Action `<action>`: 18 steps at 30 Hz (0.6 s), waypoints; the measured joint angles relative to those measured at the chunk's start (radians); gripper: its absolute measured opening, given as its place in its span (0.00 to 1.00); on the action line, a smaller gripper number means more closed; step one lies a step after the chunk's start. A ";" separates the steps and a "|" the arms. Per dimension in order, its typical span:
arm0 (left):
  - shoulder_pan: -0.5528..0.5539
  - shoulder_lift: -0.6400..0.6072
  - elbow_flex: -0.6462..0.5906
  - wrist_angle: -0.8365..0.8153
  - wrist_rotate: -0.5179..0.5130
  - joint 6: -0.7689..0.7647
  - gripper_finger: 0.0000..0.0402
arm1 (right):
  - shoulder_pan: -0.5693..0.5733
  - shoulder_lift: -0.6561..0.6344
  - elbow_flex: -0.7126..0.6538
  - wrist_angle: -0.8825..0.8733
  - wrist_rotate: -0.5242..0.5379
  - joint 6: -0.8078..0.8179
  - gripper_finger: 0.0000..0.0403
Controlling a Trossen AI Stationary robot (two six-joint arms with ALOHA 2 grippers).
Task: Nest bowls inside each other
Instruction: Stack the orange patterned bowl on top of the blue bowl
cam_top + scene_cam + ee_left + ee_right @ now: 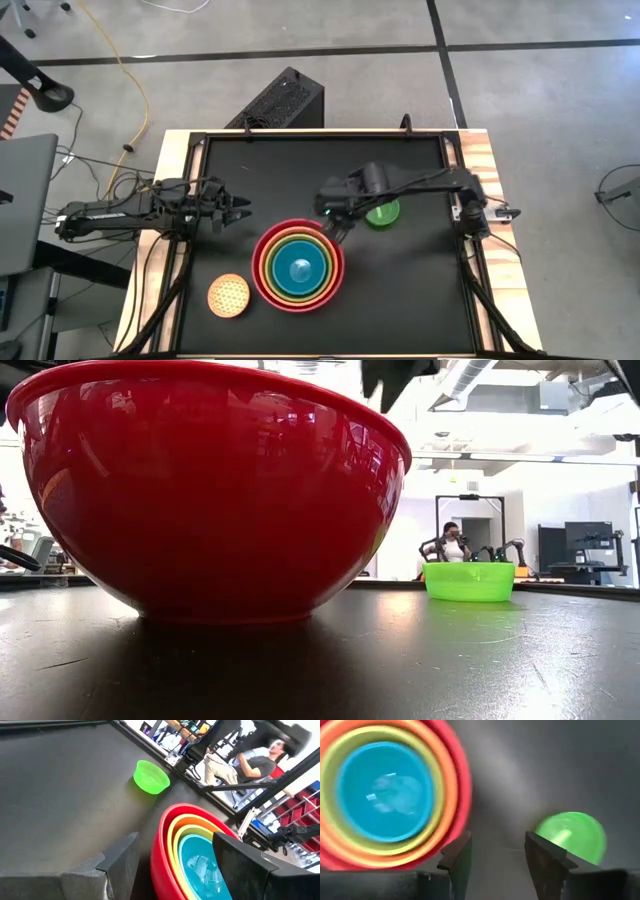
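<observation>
Several bowls sit nested on the black table: a blue bowl inside a lime one, inside an orange one, inside the big red bowl. A small green bowl stands on its base to the stack's far right. A small pale-yellow dotted disc rests on the table to the stack's near left. My right gripper hangs open above the table between the stack and the green bowl, pointing down. My left gripper waits open, left of the stack.
A raised frame runs round the table, with a wooden border outside it. A black box stands on the floor beyond the far edge. A person sits in the room behind the table. Bare black surface lies on the far side and at the right.
</observation>
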 joint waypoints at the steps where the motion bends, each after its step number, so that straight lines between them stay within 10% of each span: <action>1: 0.000 0.001 0.000 0.000 0.000 -0.008 0.60 | -0.014 -0.028 -0.049 0.007 0.008 -0.002 0.48; 18: 0.000 0.001 0.000 -0.062 -0.071 -0.094 0.60 | -0.364 -0.578 -1.214 0.592 -0.021 0.092 0.47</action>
